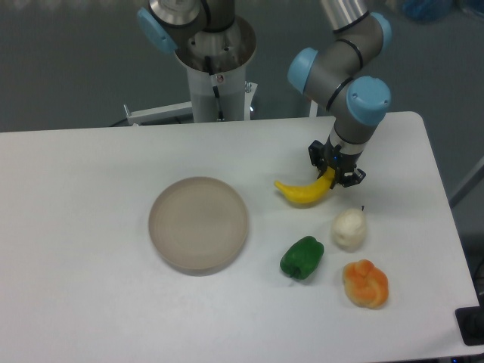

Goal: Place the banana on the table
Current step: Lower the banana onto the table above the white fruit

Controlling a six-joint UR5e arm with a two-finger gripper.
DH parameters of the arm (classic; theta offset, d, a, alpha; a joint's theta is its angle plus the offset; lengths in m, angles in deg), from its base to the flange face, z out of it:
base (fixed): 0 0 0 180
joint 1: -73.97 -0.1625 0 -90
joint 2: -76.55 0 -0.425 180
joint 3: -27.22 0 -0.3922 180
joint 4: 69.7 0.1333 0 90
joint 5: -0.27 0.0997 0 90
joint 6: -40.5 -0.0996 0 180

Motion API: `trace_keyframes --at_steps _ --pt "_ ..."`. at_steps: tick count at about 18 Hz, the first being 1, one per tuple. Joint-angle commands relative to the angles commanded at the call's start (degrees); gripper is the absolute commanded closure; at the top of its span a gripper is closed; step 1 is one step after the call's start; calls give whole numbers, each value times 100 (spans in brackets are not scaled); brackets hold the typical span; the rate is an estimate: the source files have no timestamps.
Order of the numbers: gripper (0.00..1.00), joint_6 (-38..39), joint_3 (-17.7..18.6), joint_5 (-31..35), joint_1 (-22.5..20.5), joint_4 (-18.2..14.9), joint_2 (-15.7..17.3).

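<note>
We have the gripper [333, 175] low over the right half of the white bench [91, 302], and its fingers [330, 175] pinch the upper right tip of the banana [304, 192]. The banana lies to the right of the round plate [198, 224], clear of its rim, with a pale pear-like fruit [349, 228], a green pepper [302, 257] and a lumpy orange fruit [366, 283] spread out nearer the camera. What matters to us is how the banana runs from the fingers: its long axis goes down and to the left from the held tip, the belly curving low and the far pointed end aiming at the plate. So nearly the whole body hangs to the left of the grip, not under it. We judge that the belly is at, or only just above, the bench surface, though we cannot tell from this view whether it touches. If it does, the placing is almost done, and what remains is for the fingers to spread and rise straight up. Since the hold is at one end, we would expect the banana to rock or roll a little on its curve once freed; the pale fruit lies near enough on that side to watch.
</note>
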Motion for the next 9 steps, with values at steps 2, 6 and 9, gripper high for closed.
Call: trace_keyframes --at_steps 2,6,9 --pt "75 -79 -62 9 0 -9 -26" --pt "75 -114 -97 9 0 -9 -71" --pt "75 -114 -97 9 0 -9 -79"
